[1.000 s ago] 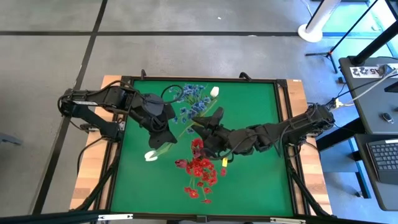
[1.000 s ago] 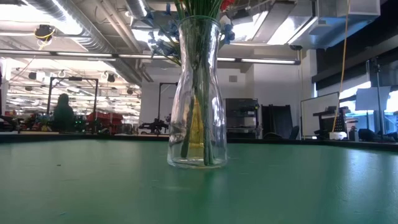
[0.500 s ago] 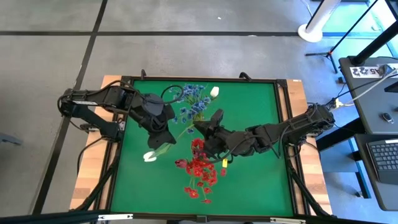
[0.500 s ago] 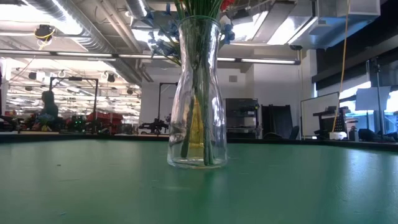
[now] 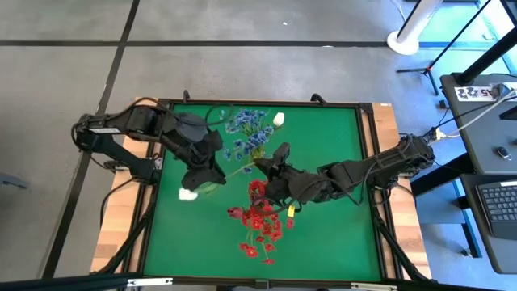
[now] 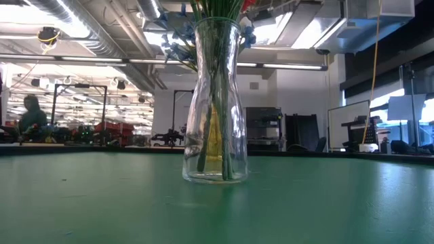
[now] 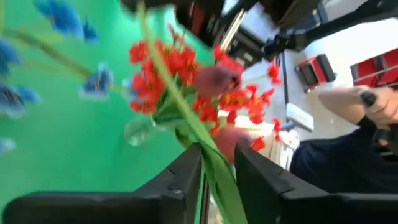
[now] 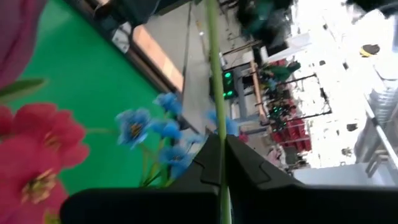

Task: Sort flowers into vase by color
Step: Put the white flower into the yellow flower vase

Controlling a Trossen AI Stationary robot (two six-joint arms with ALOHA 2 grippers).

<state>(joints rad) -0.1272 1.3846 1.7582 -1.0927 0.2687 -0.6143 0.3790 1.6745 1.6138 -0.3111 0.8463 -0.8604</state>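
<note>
A clear glass vase (image 6: 215, 102) stands upright near the middle of the green tabletop (image 5: 339, 226), its narrow neck crowded with thin green stems. From above, red blossom clusters spill out of it toward the near edge, blue blossom clusters (image 5: 246, 129) spread from a separate vase toward the far edge, and a white bud (image 5: 278, 120) sits beside the blue ones.

The left end effector (image 5: 206, 171) hangs over the tabletop just left of the vase, its fingers (image 7: 180, 180) opening around a green stem (image 7: 186, 118) that ends in a second white bud (image 5: 187, 194) off to its left. The right end effector (image 5: 271, 166) reaches in from the right, beside the bouquet, its fingers pressed together on a thin green stalk (image 8: 214, 74). A dark pink bud (image 7: 214, 79) shows among the red blossoms in the left wrist view.
</note>
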